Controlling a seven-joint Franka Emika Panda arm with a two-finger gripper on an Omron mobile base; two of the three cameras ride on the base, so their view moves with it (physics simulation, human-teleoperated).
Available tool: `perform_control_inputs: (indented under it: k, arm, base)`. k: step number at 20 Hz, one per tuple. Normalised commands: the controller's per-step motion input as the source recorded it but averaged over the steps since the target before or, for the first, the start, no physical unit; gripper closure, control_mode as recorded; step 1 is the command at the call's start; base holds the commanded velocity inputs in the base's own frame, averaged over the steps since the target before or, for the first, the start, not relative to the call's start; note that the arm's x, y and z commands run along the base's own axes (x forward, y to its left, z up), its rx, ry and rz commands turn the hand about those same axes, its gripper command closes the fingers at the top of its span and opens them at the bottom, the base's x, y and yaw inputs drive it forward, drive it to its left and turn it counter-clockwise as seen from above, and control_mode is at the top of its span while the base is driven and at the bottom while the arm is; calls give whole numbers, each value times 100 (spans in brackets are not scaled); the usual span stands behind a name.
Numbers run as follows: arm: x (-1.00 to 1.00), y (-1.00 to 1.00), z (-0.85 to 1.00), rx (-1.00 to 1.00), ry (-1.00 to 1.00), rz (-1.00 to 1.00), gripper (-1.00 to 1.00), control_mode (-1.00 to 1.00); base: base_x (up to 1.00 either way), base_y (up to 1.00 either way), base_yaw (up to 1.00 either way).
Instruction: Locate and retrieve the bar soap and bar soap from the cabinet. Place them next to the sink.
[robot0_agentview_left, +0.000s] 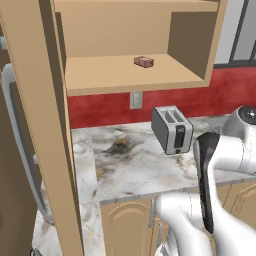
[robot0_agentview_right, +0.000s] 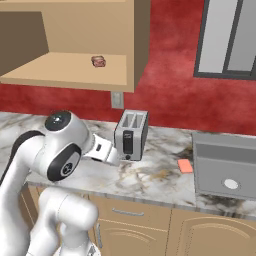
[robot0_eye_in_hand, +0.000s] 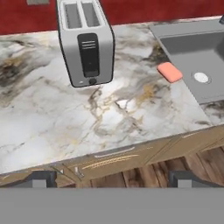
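Gripper (robot0_eye_in_hand: 112, 178) open wide and empty over the counter's (robot0_eye_in_hand: 52, 127) front edge, pink soap (robot0_eye_in_hand: 169, 72) lying on the counter just beside the sink's (robot0_eye_in_hand: 175, 30) left rim, toaster (robot0_eye_in_hand: 85, 41) farther back, brown soap (robot0_agentview_left: 143, 61) on the cabinet (robot0_agentview_left: 125, 75) shelf.

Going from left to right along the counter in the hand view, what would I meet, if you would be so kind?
Toaster → salmon-pink bar soap → sink.
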Motion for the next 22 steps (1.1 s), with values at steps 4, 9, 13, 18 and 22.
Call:
perform_control_inputs:
  k: [4,9,13,18,22]
  arm:
    - [-39,73,50,-5,7,17,-100,-100]
    - [-44,43,53,-6,-3,15,-100,-100]
    - [-46,25,60,-3,-11,6,-100,-100]
    - [-49,21,45,1,-23,4,-100,-100]
    - [-36,38,49,0,-21,7,-100,-100]
  base:
    - [0,0,0]
    - [0,0,0]
    - [0,0,0]
    - [0,0,0]
    - [0,0,0]
